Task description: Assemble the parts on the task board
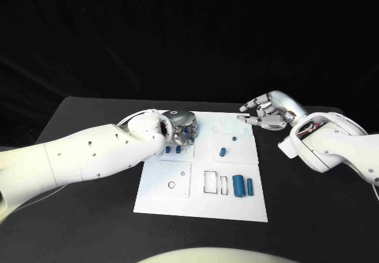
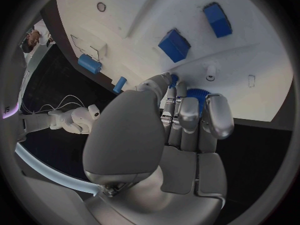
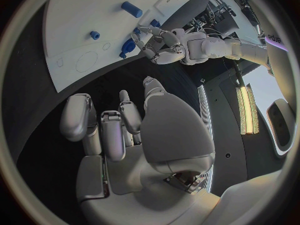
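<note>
Head view puts the table point(image 1: 87, 230) under everything, black, with the white board point(image 1: 201, 205) lying down the middle of the frame. The left arm point(image 1: 71, 159) crosses in from the left edge, bulky and bent, and the right arm point(image 1: 336, 145) comes in from the right edge.

On the board, two blue cylinders point(image 1: 244, 186) lie side by side at lower right, just beside a small rectangular slot point(image 1: 210, 182). A smaller blue part point(image 1: 223, 151) sits near the board's centre, and two blue blocks point(image 1: 175, 148) lie just below the left hand.

The left hand point(image 1: 183, 127) is down on the board's upper left, palm toward the surface. In its wrist view the fingers point(image 2: 187, 110) are curled together around a blue ribbed part point(image 2: 197, 94), seemingly pinched at the fingertips and touching the board.

The right hand point(image 1: 267, 114) hangs off the board's upper right edge, fingers loosely curled and apart, holding nothing.

The step in hand looks like seating the ribbed part into its place on the board. Doing it well likely means holding the part upright, pressing straight down, and keeping the wrist from dragging across the blocks beside it. Whether the part is already seated cannot be told.
</note>
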